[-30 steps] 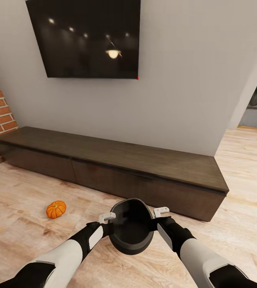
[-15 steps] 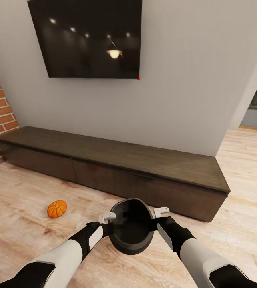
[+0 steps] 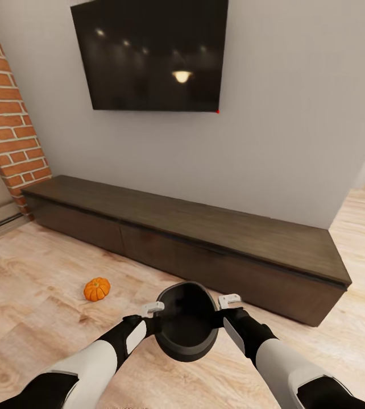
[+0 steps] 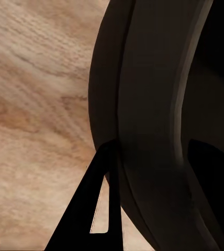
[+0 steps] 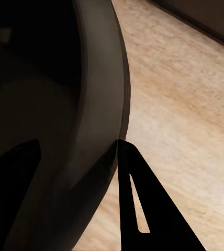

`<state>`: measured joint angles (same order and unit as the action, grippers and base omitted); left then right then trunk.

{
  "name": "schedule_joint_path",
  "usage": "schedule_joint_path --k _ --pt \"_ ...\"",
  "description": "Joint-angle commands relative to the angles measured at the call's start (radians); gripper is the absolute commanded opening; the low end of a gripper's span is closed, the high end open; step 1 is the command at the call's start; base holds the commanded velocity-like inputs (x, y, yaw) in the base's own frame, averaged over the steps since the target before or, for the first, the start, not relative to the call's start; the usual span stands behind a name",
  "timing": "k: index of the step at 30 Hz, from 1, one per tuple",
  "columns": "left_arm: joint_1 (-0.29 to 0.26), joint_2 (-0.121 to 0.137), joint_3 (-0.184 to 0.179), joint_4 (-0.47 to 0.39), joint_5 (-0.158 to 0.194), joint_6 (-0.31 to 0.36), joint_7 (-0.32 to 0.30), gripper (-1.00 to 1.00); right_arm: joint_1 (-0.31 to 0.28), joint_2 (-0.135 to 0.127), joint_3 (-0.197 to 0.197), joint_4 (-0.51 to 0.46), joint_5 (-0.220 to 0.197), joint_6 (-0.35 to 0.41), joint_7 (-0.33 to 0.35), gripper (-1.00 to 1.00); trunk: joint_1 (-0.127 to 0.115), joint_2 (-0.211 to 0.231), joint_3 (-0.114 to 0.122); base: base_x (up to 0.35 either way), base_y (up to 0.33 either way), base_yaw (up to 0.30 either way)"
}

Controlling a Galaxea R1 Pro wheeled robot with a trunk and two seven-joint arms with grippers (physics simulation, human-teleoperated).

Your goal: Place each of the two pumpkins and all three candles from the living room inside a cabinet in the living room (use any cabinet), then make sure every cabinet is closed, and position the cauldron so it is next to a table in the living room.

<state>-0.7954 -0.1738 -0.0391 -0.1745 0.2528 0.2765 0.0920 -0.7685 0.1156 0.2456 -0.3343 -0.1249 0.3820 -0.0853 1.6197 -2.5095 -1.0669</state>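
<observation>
Head view shows the dark grey, round-bodied cauldron (image 3: 186, 329) held off the pale wood plank floor (image 3: 29, 307) between both arms, directly in front of the robot. The left tool (image 3: 152, 318) pinches the rim on one side and the right tool (image 3: 228, 309) pinches the opposite side; in each wrist view a dark finger lies against the outside of the rim with its partner inside, so both read as clamped on the cauldron wall. Just beyond it runs the long, low, dark-brown wooden cabinet (image 3: 205, 238), its drawer fronts all flush and closed, under a black wall-mounted television (image 3: 154, 54). A small, bright-orange ribbed pumpkin (image 3: 96, 288) sits on the floor to the left, near the cabinet front and well apart from the cauldron. A red brick column (image 3: 12, 130) stands at the far left. The grip is on a thin curved rim from two sides, so uneven motion of either arm could twist the cauldron loose; driving on could also knock it against the cabinet or roll the pumpkin away.
</observation>
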Motion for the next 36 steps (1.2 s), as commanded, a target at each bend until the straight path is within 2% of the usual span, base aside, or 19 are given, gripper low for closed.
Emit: schedule_joint_path --k 1,7,23,36 --pt "-0.001 -0.001 -0.002 -0.005 0.029 0.005 0.002 -1.0 0.0 -0.001 0.009 -0.002 -0.016 0.005 -0.008 -1.0 0.0 0.0 -0.001 0.0 0.0 0.223" --pt "-0.001 -0.001 -0.002 -0.005 0.029 0.005 0.002 -1.0 0.0 -0.001 0.009 -0.002 -0.016 0.006 -0.008 -1.0 0.0 0.0 -0.003 0.0 0.0 0.191" --pt "-0.001 -0.001 -0.002 -0.005 0.028 0.006 0.002 -1.0 0.0 -0.001 0.008 -0.002 -0.018 0.008 -0.008 -1.0 0.0 0.0 -0.004 0.0 0.0 0.033" --pt "-0.001 -0.001 -0.002 -0.005 0.029 0.006 0.002 -1.0 0.0 -0.002 0.008 -0.002 -0.017 0.007 -0.008 -1.0 0.0 0.0 -0.004 0.0 0.0 0.247"
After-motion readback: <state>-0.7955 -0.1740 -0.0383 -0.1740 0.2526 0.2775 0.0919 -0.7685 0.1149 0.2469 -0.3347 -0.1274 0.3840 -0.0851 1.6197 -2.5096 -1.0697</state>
